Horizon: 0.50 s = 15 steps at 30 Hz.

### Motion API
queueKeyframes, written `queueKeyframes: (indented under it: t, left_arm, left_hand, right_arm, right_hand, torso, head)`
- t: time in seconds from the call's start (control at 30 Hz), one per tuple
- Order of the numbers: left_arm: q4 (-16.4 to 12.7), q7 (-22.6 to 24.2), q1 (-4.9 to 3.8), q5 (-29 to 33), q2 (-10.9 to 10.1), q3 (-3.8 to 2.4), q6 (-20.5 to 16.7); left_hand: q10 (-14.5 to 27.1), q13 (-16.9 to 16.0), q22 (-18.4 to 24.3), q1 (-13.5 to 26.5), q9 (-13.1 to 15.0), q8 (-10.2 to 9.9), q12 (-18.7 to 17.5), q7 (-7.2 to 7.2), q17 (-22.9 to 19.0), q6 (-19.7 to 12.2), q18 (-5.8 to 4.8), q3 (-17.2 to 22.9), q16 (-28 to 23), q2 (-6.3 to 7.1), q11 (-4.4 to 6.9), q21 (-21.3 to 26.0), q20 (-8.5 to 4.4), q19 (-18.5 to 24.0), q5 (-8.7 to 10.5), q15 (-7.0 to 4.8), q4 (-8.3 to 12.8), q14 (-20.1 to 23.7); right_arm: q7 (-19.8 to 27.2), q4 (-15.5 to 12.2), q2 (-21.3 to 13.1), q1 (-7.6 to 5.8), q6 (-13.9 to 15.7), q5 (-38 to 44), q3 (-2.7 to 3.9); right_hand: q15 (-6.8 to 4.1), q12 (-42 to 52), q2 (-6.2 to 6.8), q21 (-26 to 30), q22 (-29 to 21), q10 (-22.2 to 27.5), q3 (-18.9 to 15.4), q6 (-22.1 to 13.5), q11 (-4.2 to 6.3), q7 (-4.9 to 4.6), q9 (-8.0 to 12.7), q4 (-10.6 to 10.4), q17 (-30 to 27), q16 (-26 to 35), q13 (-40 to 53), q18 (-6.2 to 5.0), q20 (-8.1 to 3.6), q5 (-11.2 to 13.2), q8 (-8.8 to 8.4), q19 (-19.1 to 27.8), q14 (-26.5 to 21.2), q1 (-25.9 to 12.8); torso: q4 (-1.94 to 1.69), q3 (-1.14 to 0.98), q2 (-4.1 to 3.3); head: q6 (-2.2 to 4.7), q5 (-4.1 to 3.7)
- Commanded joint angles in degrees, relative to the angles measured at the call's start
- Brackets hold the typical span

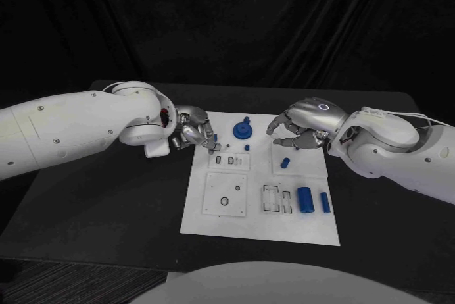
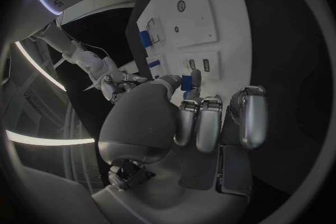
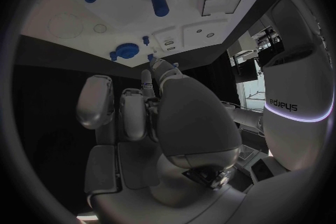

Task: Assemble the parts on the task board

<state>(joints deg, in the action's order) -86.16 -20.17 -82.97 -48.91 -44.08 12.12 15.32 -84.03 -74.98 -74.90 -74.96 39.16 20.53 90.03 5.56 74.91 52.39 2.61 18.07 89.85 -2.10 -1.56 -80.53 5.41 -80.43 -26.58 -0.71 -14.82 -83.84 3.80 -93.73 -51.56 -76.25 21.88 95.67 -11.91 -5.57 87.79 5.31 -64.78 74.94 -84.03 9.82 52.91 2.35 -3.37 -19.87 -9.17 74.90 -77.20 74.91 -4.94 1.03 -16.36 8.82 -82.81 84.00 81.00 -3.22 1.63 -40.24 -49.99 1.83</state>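
Task board (image 1: 261, 222) lies flat mid-table on the black table (image 1: 114, 205); left hand (image 1: 194, 134) sits at the board's far left corner, fingers curled, thumb and a finger pinching a small blue part (image 2: 187, 83) just above the board's small slots; right hand (image 1: 302, 126) hovers at the far right corner, fingers curled in, whether it holds anything I cannot tell; blue round knob piece (image 1: 244, 129) stands between the hands; small blue peg (image 1: 285, 162) near the right hand; large blue cylinder (image 1: 305, 199) and slimmer blue cylinder (image 1: 325, 202) lie at the board's near right; both arms come in low, bent at the wrist.
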Motion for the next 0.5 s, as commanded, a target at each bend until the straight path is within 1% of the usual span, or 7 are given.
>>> queueKeyframes:
  t: [0.03,0.07,0.13,0.17,0.23,0.33,0.5]
  left_arm:
    - [0.87,-9.31,-0.54,0.21,1.21,-0.01,9.9]
    - [1.4,-10.18,-0.68,0.21,1.85,-0.01,11.09]
    - [2.39,-11.49,-0.87,0.21,3.06,-0.01,13.3]
    - [2.66,-11.82,-0.91,0.21,3.39,-0.01,13.93]
    - [3.51,-12.71,-1.01,0.21,4.47,-0.02,15.62]
    - [4.84,-13.36,-1.09,0.21,6.13,-0.02,17.07]
    - [6.06,-13.92,-1.13,0.21,7.71,-0.02,17.37]
  left_hand:
    - [-5.97,-15.02,-11.4,1.24,0.08,-0.17,-0.03,-0.65,15.09,0.99,0.19,4.89,0.15,-0.2,0.4,-0.33,-0.11,-0.47,0.83,-0.48,4.43,-6.16]
    - [-5.97,-15.02,-11.36,1.77,0.12,-0.31,-0.03,-0.72,15.09,1.08,0.21,5.29,0.15,-0.19,0.45,-0.24,-0.16,-0.43,1.54,-0.53,4.65,-6.16]
    - [-5.97,-15.02,-11.25,2.09,0.12,-0.52,-0.03,-0.72,15.09,1.02,0.29,5.76,0.15,-0.24,0.46,0.03,-0.19,-0.19,1.81,-0.55,4.96,-6.16]
    - [-5.97,-15.02,-11.19,2.25,0.12,-0.61,-0.03,-0.69,15.09,0.98,0.34,5.91,0.15,-0.25,0.45,0.18,-0.2,-0.05,1.9,-0.55,5.04,-6.16]
    - [-5.97,-15.02,-11.18,2.84,0.09,-0.89,-0.03,-0.62,15.09,0.88,0.34,6.26,0.15,-0.29,0.41,0.21,-0.2,-0.05,2.3,-0.54,5.16,-6.16]
    - [-5.97,-15.02,-11.07,3.83,0.02,-1.38,-0.03,-0.52,15.09,0.77,0.41,6.8,0.15,-0.48,0.33,0.53,-0.18,0.21,2.66,-0.48,5.29,-6.16]
    - [-5.97,-15.02,-10.82,4.63,-0.07,-1.92,-0.03,-0.4,15.09,0.58,0.58,7.31,0.15,-0.56,0.24,1.17,-0.14,0.77,2.97,-0.42,5.65,-6.16]
  right_arm:
    - [-1.81,-0.73,-0.19,-0.16,1.21,1.35,0.03]
    - [-1.88,-0.93,-0.23,-0.17,1.04,1.36,0.03]
    - [-1.94,-1.26,-0.24,-0.18,0.87,1.38,0.03]
    - [-1.95,-1.35,-0.23,-0.19,0.86,1.38,0.03]
    - [-1.96,-1.66,-0.32,-0.19,0.89,1.39,0.03]
    - [-2.02,-2.0,-0.62,-0.19,0.87,1.4,0.03]
    - [-2.08,-1.77,-0.38,-0.18,0.43,1.4,0.03]
  right_hand:
    - [0.34,-0.35,0.21,0.39,8.7,-2.64,0.02,0.33,-0.51,-0.06,-0.07,-0.41,1.38,0.32,10.15,0.17,0.14,0.25,0.06,0.18,2.81,-0.54]
    - [0.35,-0.4,0.16,0.64,8.64,-2.57,0.05,0.37,-0.51,-0.05,-0.07,-0.42,1.24,0.45,10.04,0.12,0.14,0.28,0.07,0.26,2.77,-0.52]
    - [0.35,-0.5,0.14,0.9,8.57,-2.45,0.07,0.4,-0.5,-0.04,-0.07,-0.42,1.03,0.66,9.86,0.08,0.15,0.31,0.07,0.34,2.72,-0.49]
    - [0.36,-0.61,0.14,1.21,8.5,-2.3,0.1,0.45,-0.5,-0.03,-0.08,-0.41,0.81,0.88,9.65,0.02,0.15,0.39,0.07,0.43,2.65,-0.43]
    - [0.36,-0.69,0.15,1.42,8.44,-2.21,0.13,0.5,-0.49,-0.01,-0.08,-0.4,0.64,1.06,9.52,-0.02,0.16,0.48,0.07,0.49,2.6,-0.37]
    - [0.36,-0.82,0.14,1.73,8.36,-2.05,0.16,0.53,-0.48,-0.01,-0.09,-0.39,0.38,1.31,9.28,-0.07,0.17,0.53,0.07,0.59,2.52,-0.32]
    - [0.38,-1.04,0.07,2.57,8.15,-1.78,0.18,0.58,-0.52,-0.07,-0.07,-0.59,-0.13,1.85,8.9,-0.22,0.19,0.69,0.0,0.84,2.35,-0.43]
  torso:
    - [0.07,-0.1,-0.03]
    - [0.03,-0.12,-0.02]
    - [0.05,-0.43,0.05]
    - [0.07,-0.48,0.05]
    - [0.08,-0.77,0.11]
    - [0.32,-1.07,0.19]
    - [0.5,-1.22,0.15]
  head:
    - [-0.01,-0.46]
    - [-0.01,-0.67]
    - [-0.01,-0.9]
    - [-0.01,-0.97]
    - [-0.01,-1.23]
    - [-0.01,-0.91]
    - [-0.01,-0.41]
